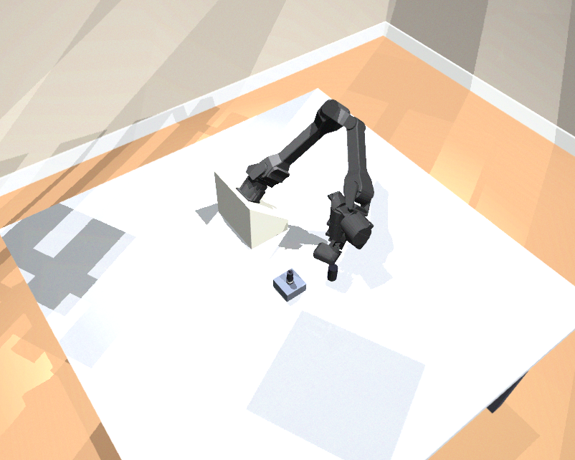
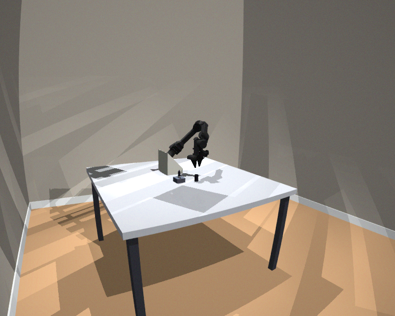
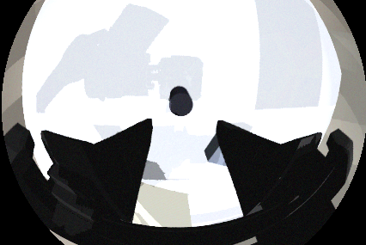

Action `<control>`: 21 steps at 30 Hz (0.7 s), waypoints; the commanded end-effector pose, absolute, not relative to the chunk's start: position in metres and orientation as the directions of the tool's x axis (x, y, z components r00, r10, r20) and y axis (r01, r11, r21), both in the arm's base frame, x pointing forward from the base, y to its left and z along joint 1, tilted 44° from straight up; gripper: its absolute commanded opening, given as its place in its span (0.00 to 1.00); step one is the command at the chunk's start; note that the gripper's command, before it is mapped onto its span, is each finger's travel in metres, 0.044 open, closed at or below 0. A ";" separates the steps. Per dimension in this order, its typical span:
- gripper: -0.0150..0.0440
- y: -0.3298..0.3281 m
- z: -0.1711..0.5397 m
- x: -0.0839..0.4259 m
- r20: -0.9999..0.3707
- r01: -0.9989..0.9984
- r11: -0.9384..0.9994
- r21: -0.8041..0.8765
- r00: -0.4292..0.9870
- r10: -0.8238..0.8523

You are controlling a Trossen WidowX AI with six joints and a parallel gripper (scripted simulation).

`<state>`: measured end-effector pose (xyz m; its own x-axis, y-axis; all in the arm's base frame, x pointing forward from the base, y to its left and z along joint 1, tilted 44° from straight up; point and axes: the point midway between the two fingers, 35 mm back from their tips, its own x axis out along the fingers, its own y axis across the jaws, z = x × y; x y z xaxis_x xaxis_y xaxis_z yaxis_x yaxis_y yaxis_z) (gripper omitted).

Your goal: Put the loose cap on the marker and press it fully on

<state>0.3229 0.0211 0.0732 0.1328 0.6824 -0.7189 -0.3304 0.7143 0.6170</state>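
Straight below the half-open, empty gripper (image 3: pixel 184 132) stands the cap (image 3: pixel 181 101), with bare table (image 1: pixel 426 276) around it. In the top view, the holder block (image 1: pixel 289 286) and its marker (image 1: pixel 290 276) stand near the cap's nine o'clock side, well apart from the cream wedge (image 1: pixel 248 220) at eleven.

On the white square table (image 1: pixel 426 276), the grey holder block (image 1: pixel 289 286) carries the short dark marker (image 1: pixel 290 276) upright. The small dark cylindrical cap (image 1: pixel 332 272) stands just beside it, apart, beneath the black parallel-jaw gripper (image 1: pixel 331 253). A pale wedge-shaped block (image 1: pixel 245 218) sits behind.
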 end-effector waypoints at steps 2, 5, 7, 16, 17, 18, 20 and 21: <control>0.68 0.015 0.077 0.320 -0.719 -0.242 0.718 0.653 0.103 0.688; 0.68 0.015 0.077 0.320 -0.719 -0.242 0.718 0.653 0.103 0.688; 0.68 0.017 0.074 0.321 -0.719 -0.242 0.718 0.653 0.103 0.688; 0.68 0.041 0.047 0.324 -0.717 -0.242 0.717 0.654 0.103 0.689; 0.68 0.045 0.043 0.324 -0.717 -0.242 0.717 0.654 0.103 0.689; 0.68 0.048 0.041 0.325 -0.717 -0.242 0.717 0.654 0.103 0.689; 0.68 0.049 0.040 0.325 -0.717 -0.242 0.716 0.654 0.103 0.689; 0.68 0.049 0.040 0.325 -0.717 -0.242 0.717 0.654 0.103 0.689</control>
<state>0.3252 0.0452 0.0441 0.1022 0.6866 -0.7198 -0.2509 0.7180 0.6493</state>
